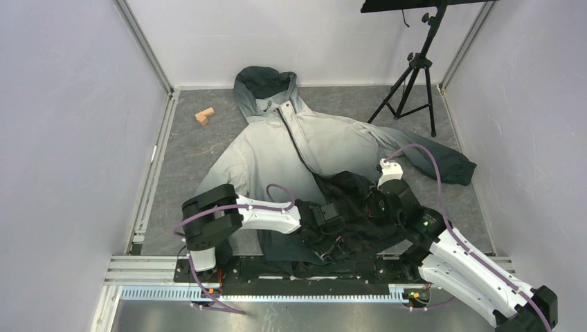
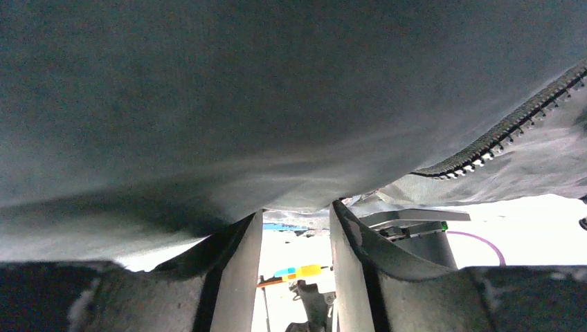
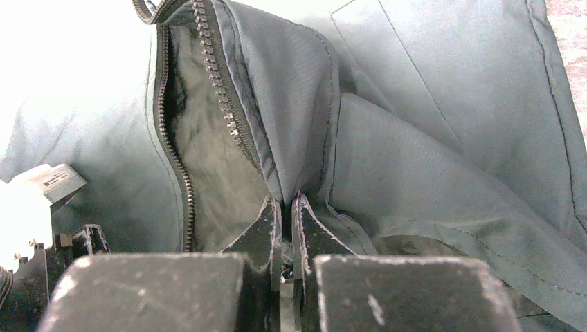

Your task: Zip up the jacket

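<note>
The jacket (image 1: 277, 149) is spread on the counter (image 1: 187, 159), hood toward the far wall, with its dark hem bunched between both hands. A fold beside the open zipper (image 3: 221, 90) is pinched by the clenched right hand (image 3: 287, 207). Only the left wrist view shows the left hand (image 2: 296, 214) released, with cloth draped across its fingertips.

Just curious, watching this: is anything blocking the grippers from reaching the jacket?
Nothing visible does. The right gripper pinches a fold of the jacket beside its open zipper, and jacket fabric drapes over the left gripper.
</note>
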Available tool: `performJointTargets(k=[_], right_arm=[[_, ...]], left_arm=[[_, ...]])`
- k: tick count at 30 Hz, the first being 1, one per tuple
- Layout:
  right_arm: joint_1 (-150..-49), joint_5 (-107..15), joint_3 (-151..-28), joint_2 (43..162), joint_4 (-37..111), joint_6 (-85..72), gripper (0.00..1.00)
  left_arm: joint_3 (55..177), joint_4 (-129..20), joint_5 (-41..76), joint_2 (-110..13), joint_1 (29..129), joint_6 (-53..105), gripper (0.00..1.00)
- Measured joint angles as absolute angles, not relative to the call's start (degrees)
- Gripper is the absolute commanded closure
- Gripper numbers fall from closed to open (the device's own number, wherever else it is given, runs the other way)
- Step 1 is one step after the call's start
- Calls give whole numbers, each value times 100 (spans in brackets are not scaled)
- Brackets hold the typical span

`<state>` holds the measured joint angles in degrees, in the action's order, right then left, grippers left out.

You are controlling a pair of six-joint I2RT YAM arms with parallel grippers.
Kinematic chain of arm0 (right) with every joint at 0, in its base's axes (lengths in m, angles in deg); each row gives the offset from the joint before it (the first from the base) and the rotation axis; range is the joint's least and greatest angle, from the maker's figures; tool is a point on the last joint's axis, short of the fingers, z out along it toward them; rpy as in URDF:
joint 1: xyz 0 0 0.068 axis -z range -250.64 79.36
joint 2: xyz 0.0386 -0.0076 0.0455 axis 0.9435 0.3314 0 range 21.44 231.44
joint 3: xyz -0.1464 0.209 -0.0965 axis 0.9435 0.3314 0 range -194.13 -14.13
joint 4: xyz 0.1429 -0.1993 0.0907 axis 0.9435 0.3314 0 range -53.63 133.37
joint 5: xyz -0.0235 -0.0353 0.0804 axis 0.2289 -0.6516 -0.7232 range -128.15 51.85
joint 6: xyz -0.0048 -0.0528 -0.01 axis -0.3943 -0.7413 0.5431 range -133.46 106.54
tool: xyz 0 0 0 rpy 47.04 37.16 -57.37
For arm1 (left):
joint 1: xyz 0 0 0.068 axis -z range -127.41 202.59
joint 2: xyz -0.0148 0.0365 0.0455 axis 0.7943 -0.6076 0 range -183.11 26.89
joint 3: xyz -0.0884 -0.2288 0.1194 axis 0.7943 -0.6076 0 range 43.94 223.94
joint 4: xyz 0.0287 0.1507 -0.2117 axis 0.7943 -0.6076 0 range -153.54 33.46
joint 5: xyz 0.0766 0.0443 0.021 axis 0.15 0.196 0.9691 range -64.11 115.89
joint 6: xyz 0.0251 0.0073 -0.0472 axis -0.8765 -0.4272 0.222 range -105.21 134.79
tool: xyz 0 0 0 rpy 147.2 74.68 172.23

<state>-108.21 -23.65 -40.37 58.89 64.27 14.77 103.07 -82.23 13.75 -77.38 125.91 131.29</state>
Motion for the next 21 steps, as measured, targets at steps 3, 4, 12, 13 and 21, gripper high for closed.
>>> performJointTargets(k=[3, 4, 12, 13, 21], right_arm=[[-10818, -2345, -4037, 5887, 6434, 1477, 100], [-10818, -2345, -4037, 5887, 6434, 1477, 100], [-10818, -2306, -4037, 5872, 6434, 1477, 100], [-10818, -2306, -4037, 5872, 6434, 1479, 100], [-10818, -2310, -4037, 5863, 6434, 1481, 100]], left_arm=[[10346, -8230, 1368, -7775, 12591, 13167, 51], [10360, -8243, 1368, -7786, 12591, 13178, 51], [10447, -8372, 1318, -7871, 12540, 13212, 62], [10449, -8394, 1313, -7873, 12540, 13212, 65], [10451, -8520, 1224, -7860, 12518, 13193, 87]])
